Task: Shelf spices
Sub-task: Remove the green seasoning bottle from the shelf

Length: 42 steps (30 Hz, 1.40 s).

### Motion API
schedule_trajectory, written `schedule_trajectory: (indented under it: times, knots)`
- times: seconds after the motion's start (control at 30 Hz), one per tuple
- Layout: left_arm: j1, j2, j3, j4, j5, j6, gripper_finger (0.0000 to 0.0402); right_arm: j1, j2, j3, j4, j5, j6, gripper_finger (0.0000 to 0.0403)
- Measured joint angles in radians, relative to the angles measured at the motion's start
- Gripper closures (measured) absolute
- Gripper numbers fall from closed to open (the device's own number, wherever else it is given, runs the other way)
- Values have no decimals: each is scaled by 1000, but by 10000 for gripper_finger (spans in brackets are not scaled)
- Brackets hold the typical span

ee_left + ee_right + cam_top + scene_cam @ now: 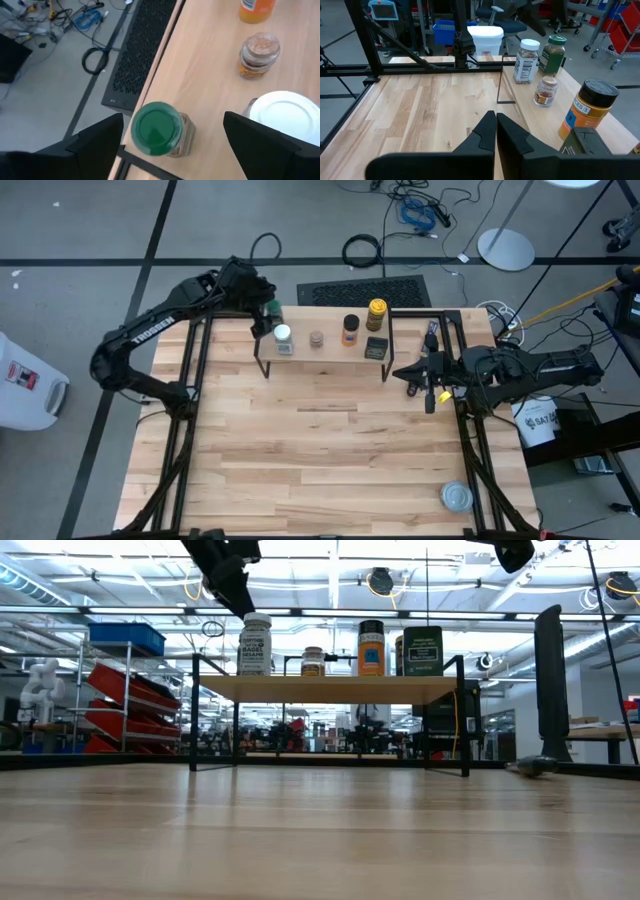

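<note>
Left end effector point(170, 145): fingers apart, straddling green-lidded jar point(159, 129), lower centre of left wrist view, at shelf point(210, 75) edge. You lift straight up, avoid clipping jar.

The desk point(330, 470) was pale wood with a smooth matt grain. The shelf point(330, 689) had a light wooden plank on thin black metal legs. The green-lidded jar point(162, 131) looked like clear glass under a smooth plastic lid. The round tin point(457, 497) was shiny metal.
</note>
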<state>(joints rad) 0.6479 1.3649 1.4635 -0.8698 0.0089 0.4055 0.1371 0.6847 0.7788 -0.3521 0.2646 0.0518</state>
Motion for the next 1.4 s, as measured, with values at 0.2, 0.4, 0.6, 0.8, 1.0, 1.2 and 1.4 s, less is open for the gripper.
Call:
schedule_trajectory:
  times: [0.2,0.4,0.6,0.8,1.0,1.2,1.4]
  knots:
    - [2,49,-1,0,2,1,48,0,0,0,-1,0,0,403]
    - [12,74,-1,4,3,3,48,0,0,0,-12,0,1,403]
    - [30,75,-1,4,3,2,48,0,0,0,-39,0,16,403]
    - [38,75,-1,0,21,1,48,0,0,0,-42,0,16,403]
    - [37,74,0,0,24,1,48,0,0,0,-42,0,16,403]
    - [37,69,0,3,24,0,48,0,0,0,-43,0,16,403]
    - [23,47,0,15,23,-3,48,0,0,0,-43,0,16,403]
